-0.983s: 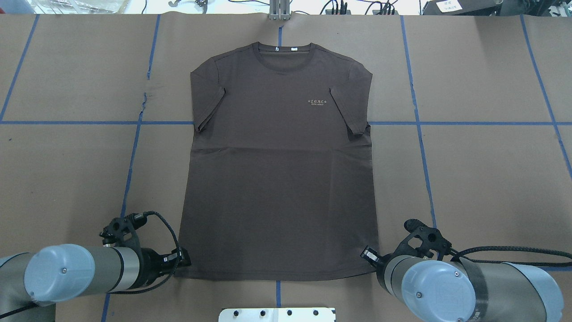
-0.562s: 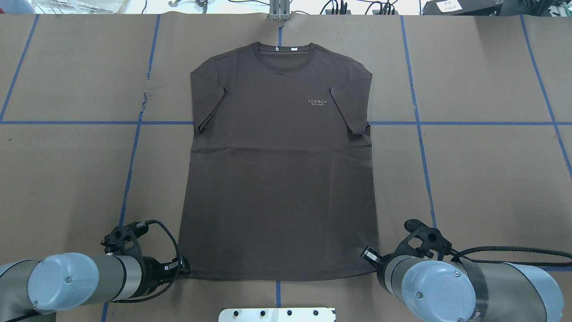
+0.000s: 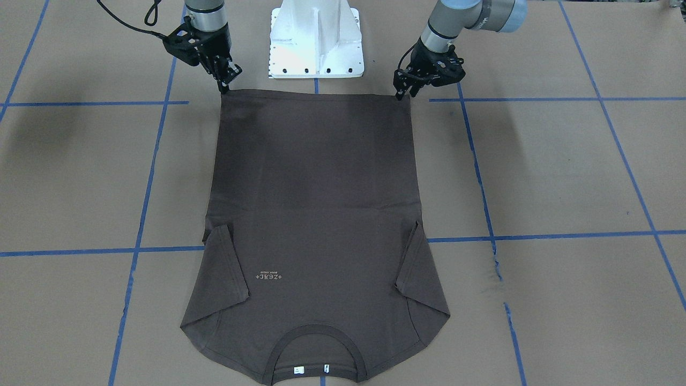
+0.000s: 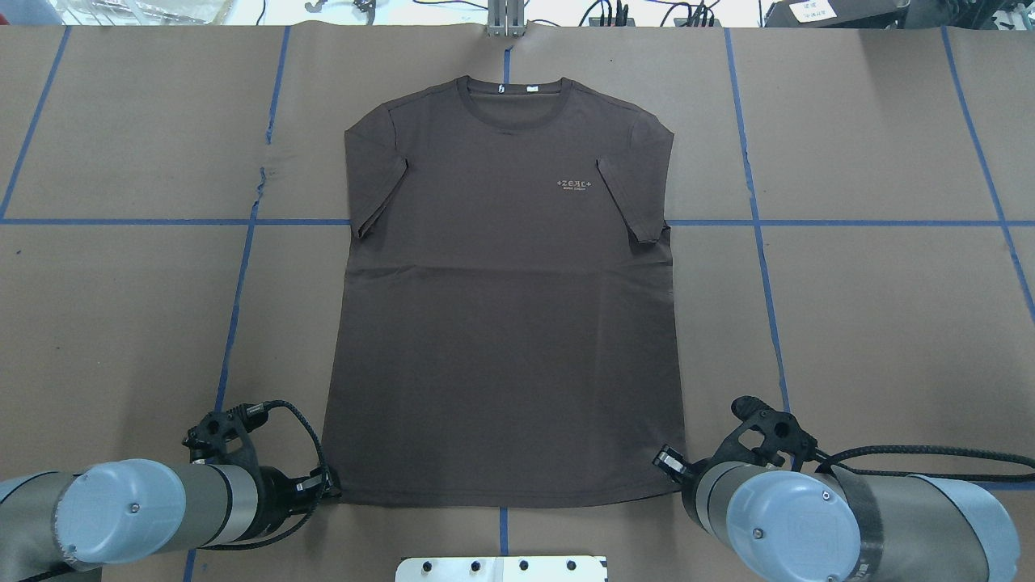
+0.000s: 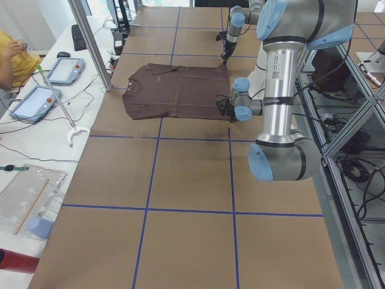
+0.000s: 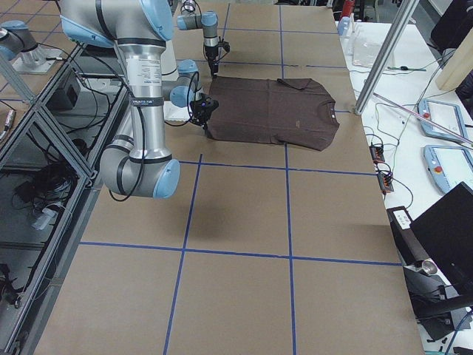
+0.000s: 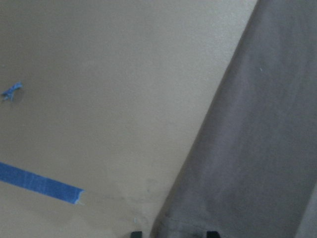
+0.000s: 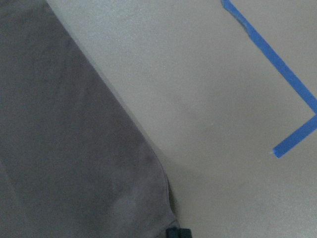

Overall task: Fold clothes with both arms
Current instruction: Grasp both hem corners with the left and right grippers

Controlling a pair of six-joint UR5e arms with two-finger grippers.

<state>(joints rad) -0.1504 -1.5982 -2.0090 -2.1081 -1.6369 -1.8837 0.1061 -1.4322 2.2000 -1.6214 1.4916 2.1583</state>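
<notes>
The dark brown T-shirt [image 4: 501, 323] lies flat and face up on the brown paper, collar away from me and hem towards me; it also shows in the front view [image 3: 316, 203]. My left gripper [image 4: 330, 487] is low at the hem's left corner. In the left wrist view its fingertips [image 7: 136, 233] stand apart on either side of that corner, so it is open. My right gripper [image 4: 669, 465] is at the hem's right corner. In the right wrist view its fingertips [image 8: 178, 232] are together at the tip of the cloth [image 8: 64, 148].
The white pedestal base [image 3: 316, 43] stands just behind the hem, between the arms. Blue tape lines [image 4: 242, 267] cross the paper. A metal post [image 5: 90, 42] and an operators' side table with tablets [image 5: 60, 69] lie beyond the collar end.
My left arm has drawn back towards the table's near edge, bringing its gripper to the hem's left corner. The right arm and the shirt have not moved.
</notes>
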